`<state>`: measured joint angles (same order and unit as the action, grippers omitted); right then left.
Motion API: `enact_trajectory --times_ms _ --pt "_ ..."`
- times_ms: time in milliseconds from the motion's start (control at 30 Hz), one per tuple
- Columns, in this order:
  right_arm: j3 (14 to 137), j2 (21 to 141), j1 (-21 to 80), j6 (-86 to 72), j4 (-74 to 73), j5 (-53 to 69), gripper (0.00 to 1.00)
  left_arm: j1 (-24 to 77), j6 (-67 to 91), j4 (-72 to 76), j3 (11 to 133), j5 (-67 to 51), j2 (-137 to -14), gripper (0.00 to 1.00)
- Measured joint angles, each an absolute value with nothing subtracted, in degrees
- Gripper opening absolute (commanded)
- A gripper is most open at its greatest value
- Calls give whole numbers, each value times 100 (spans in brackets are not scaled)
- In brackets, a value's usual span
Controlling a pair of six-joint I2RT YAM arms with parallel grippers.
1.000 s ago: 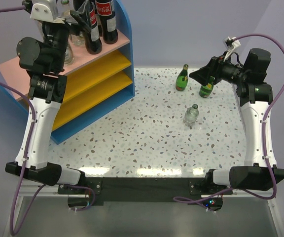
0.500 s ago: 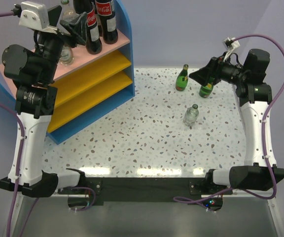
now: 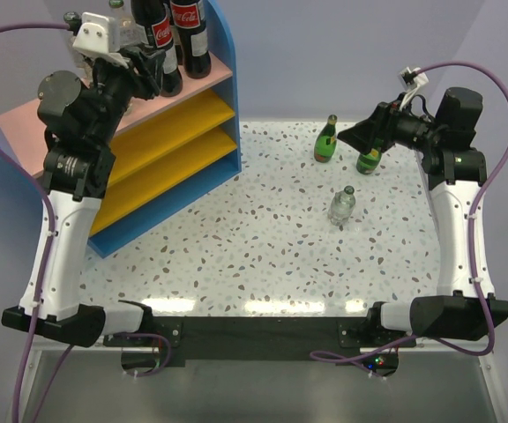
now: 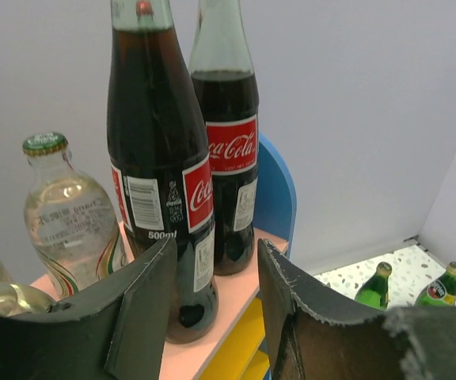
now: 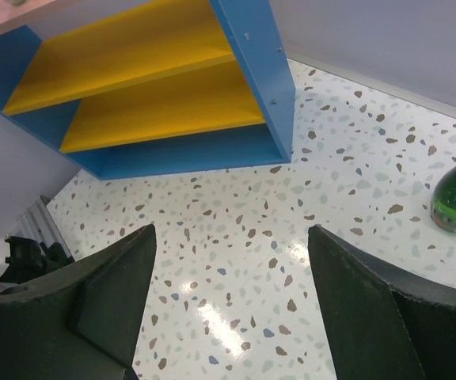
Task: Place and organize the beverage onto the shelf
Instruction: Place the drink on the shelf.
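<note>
At upper left of the top view, cola bottles (image 3: 176, 35) stand on the shelf (image 3: 175, 123); left gripper (image 4: 212, 269) is apart, empty. Right gripper (image 5: 229, 261), also apart, is near green bottles (image 3: 326, 141): probably slippery, fragile glass, grasp the body.
</note>
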<state>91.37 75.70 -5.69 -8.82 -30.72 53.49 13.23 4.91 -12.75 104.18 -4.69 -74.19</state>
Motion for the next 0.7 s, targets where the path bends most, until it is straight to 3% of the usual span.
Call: enact_trajectory --times_ms 700 --pt "9135 7570 -607 -880 -3072 5347 81 1323 390 -1562 10237 64 -7826 47"
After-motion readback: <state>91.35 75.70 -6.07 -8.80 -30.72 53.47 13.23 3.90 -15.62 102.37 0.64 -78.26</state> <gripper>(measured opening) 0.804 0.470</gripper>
